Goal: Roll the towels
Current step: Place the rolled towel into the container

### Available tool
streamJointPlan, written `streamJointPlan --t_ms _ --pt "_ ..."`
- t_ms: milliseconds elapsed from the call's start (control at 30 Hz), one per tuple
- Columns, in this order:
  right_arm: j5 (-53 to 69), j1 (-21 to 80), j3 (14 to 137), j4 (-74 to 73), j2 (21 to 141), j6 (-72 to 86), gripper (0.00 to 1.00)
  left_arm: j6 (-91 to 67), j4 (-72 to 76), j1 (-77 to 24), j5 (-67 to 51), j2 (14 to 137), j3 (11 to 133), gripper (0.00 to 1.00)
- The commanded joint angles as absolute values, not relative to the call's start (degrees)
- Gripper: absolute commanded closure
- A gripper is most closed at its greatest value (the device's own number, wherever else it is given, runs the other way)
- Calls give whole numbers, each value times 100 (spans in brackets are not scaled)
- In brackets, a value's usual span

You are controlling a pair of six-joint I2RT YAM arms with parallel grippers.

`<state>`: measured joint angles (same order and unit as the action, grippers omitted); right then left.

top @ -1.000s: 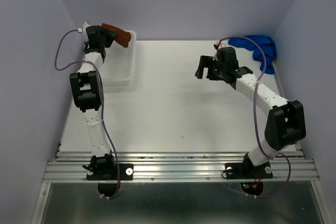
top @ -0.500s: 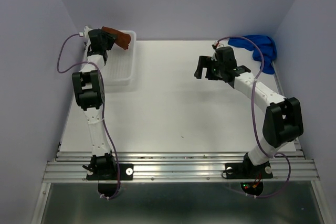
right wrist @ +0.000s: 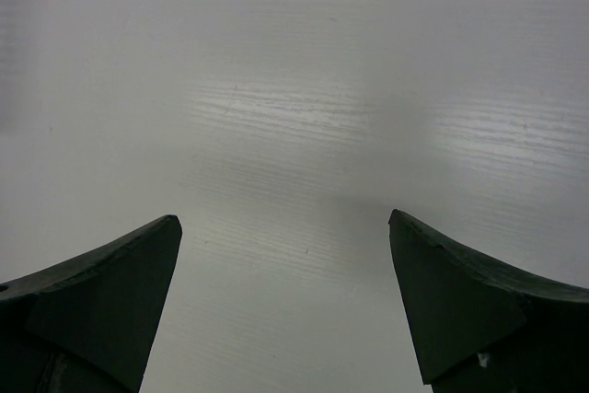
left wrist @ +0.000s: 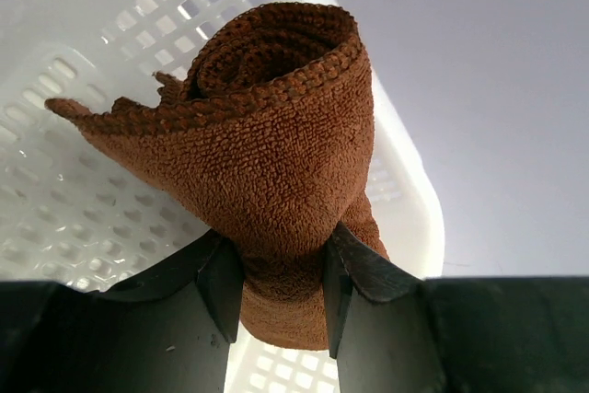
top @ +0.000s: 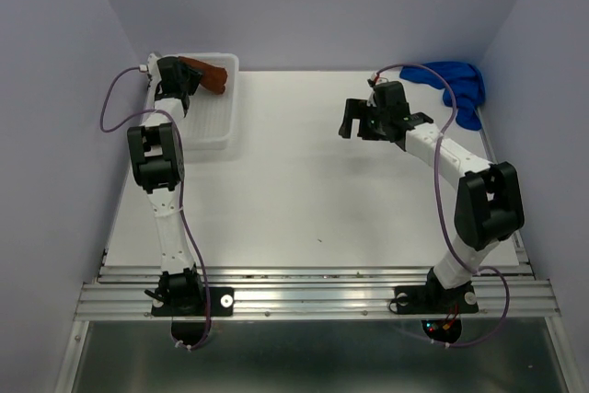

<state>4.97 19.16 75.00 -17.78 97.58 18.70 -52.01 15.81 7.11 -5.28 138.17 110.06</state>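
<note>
Left wrist view: left gripper (left wrist: 281,287) pinches the rolled rust-brown towel (left wrist: 267,135) at its lower end, above the white basket (left wrist: 409,200).
Done: one towel is rolled — by the look of it, ready to go down into the basket.
Left to do: blue towel (top: 460,87) lies crumpled and unrolled at the far right corner of the table (top: 304,190).
Other arm: right gripper (right wrist: 285,264) stands wide, holding nothing, over bare tabletop.
Room: middle of the table is open — walls close in on both sides, and the blue towel sits against the right one.
</note>
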Motion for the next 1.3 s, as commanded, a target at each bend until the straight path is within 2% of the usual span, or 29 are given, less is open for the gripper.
streamJointPlan --t_ms 0,367,500,567,667,767,800,967,1000,1267 --pt "536 1890 7822 -1749 9800 1775 0 -5203 1442 686 -413 13843 11381 100" --pt "439 1890 7840 -1828 9879 1775 0 -5387 -236 686 -326 14502 12532 99" --pt "466 1890 7822 -1854 9905 1793 0 -5581 -527 686 -150 14502 12568 85" --pt "501 1890 7814 -1863 9914 1793 0 -5651 -641 686 -140 14484 12568 82" --pt "536 1890 7805 -1872 9932 1793 0 -5695 -703 686 -158 14458 12568 69" --pt "580 1890 7796 -1872 9949 1784 0 -5687 -729 677 -150 14388 12568 62" --pt "597 1890 7805 -1872 9949 1775 0 -5678 -721 677 -141 14370 12577 56" --pt "685 1890 7831 -1872 9967 1767 0 -5608 -747 677 -123 14195 12568 46" --pt "686 1890 7840 -1872 9975 1767 0 -5599 -764 677 -140 14177 12560 40" --pt "738 1890 7875 -1863 10028 1767 0 -5476 -923 677 -158 13949 12568 34"
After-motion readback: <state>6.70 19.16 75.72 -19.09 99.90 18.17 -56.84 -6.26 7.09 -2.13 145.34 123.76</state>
